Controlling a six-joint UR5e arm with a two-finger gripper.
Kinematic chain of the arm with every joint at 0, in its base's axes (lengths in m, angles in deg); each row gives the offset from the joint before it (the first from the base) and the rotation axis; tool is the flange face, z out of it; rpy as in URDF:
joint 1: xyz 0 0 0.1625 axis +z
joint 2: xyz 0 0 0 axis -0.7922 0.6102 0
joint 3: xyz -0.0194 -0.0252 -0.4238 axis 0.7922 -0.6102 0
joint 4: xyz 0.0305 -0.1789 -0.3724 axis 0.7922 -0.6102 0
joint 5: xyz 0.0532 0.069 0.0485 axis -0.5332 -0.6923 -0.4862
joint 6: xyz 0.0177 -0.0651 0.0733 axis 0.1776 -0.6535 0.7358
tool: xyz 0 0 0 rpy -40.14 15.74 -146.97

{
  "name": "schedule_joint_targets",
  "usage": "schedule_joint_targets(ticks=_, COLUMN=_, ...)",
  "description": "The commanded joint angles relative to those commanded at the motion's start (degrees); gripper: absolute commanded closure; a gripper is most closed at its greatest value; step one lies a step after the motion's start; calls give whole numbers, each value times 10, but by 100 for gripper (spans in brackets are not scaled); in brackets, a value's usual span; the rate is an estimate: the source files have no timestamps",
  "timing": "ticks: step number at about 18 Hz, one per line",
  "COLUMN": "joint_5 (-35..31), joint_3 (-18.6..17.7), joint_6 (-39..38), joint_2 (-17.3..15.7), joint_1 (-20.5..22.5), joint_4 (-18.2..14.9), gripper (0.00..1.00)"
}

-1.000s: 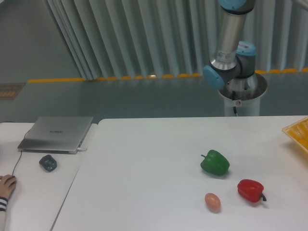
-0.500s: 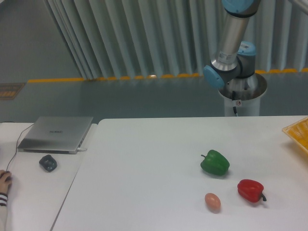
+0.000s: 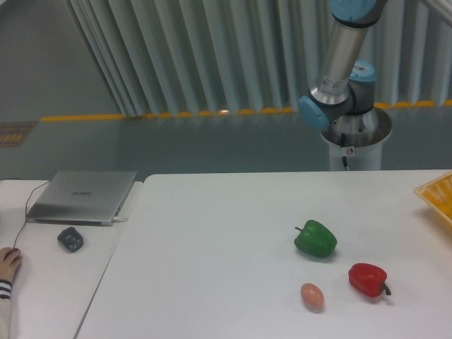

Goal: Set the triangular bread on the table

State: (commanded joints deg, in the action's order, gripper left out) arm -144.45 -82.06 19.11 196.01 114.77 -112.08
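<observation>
Laptop (image 3: 83, 196) lid logo (unreadable).

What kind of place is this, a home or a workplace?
Probably a robotics lab or test room: a robot arm on a pedestal behind a white table, toy-like peppers on it, and a laptop on the adjoining desk.
</observation>
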Motion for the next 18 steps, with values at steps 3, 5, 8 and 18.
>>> schedule_joint_targets(ticks=3, joint_5=0, joint_3=6, joint_6=22, joint_2=-2, joint_1=2, joint_4=-1, gripper=41)
schedule_joint_targets(ticks=5, joint_5=0, joint_3=11, joint_6=24, joint_2=-3, joint_1=2, joint_4=-1, gripper=52)
schedule_joint_targets(ticks=8, joint_5=-4, joint_3=17, joint_6=25, joint_2=-4, joint_1=-1, joint_4=-3, gripper=78)
schedule_joint_targets(ticks=18, joint_5=-18, joint_3=116, joint_6=25, joint_2=-24, joint_1=-33, joint_4=-96, gripper=79)
